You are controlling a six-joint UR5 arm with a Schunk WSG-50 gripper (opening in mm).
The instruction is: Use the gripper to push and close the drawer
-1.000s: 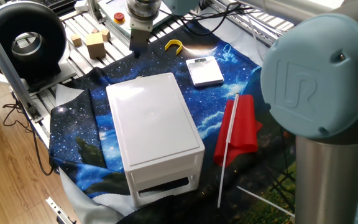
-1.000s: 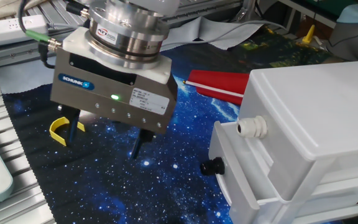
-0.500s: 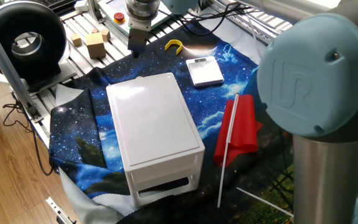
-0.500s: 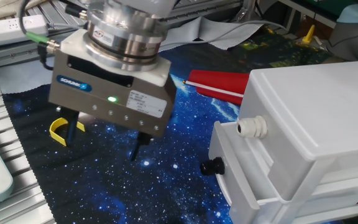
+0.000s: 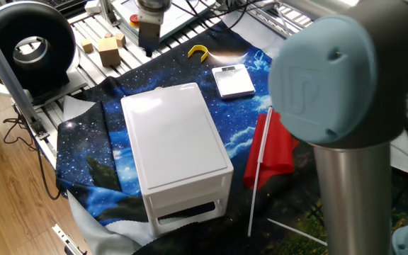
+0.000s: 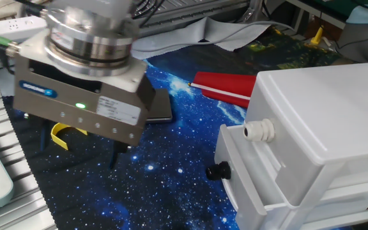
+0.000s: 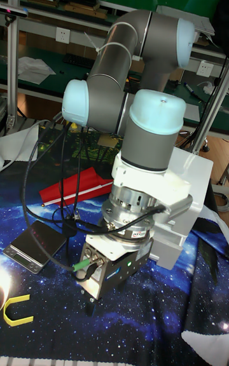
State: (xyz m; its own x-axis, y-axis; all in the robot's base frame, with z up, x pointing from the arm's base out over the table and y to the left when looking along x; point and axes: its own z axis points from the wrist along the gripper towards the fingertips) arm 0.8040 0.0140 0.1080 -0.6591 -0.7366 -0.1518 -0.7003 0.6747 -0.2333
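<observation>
Over the starry blue cloth at the far end of the table, the gripper hung with its black fingertips pointing down, spread apart and holding nothing. It stood near a yellow curved piece and well apart from the white cabinet. In the other fixed view the drawer showed at the cabinet's end, its front standing out a little from the body, with a black knob on it and a white knob on the panel above. Nothing was touching either knob or the drawer front. By the look of it the push had not yet begun: the drawer was still partly out and the tool was off to the side of it. What remained was the whole of the work, namely bringing the fingers level with the drawer front and pressing it home. A red flag on a white stick and a small white square device lay beside the cabinet, clear of that path
</observation>
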